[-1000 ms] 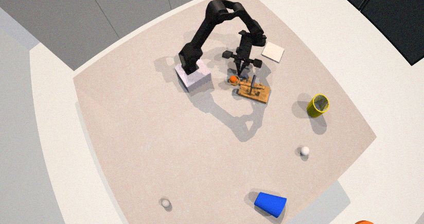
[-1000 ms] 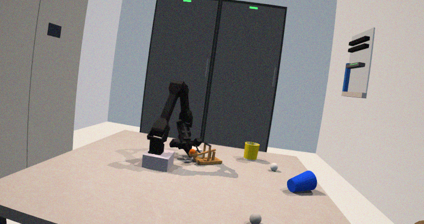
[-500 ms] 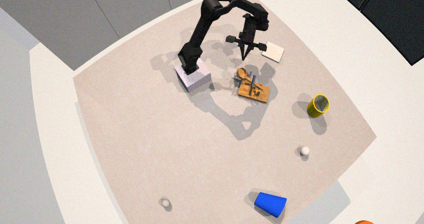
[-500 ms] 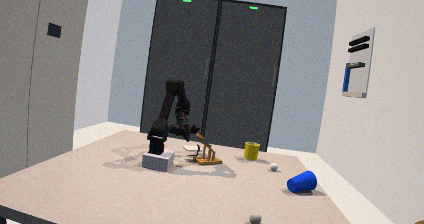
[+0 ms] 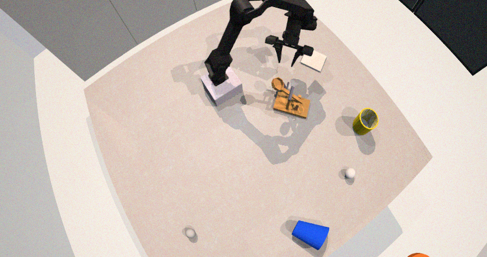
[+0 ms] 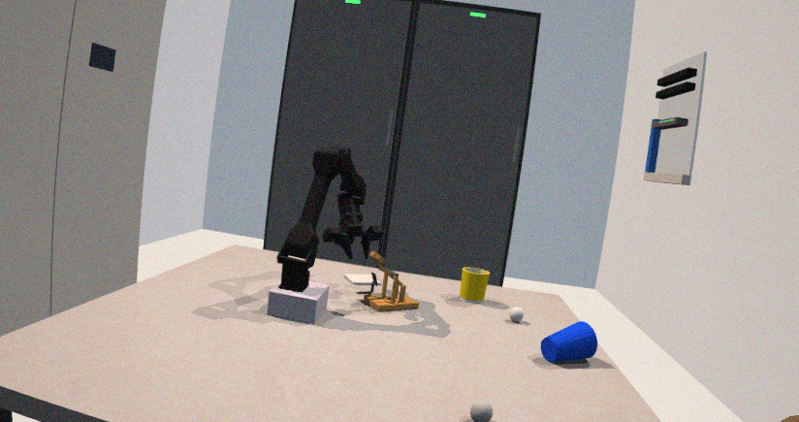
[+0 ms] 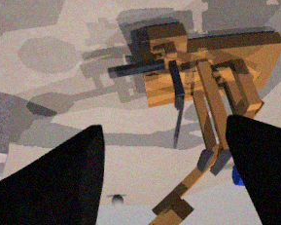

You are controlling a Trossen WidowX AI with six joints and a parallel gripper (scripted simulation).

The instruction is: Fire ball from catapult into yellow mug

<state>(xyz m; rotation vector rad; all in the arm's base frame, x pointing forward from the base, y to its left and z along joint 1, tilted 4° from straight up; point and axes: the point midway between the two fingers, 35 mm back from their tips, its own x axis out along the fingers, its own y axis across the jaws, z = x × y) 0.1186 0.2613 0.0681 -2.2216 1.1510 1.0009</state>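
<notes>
Black two-finger gripper (image 5: 286,61): half open, holding nothing, above the far end of the wooden catapult (image 5: 290,100) | spoon cup empty, arm up | yellow mug (image 5: 365,121) lay to the right | no orange ball seen.

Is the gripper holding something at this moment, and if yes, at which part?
Nothing is held. The gripper hangs open above the catapult, with only air between its fingers.
</notes>
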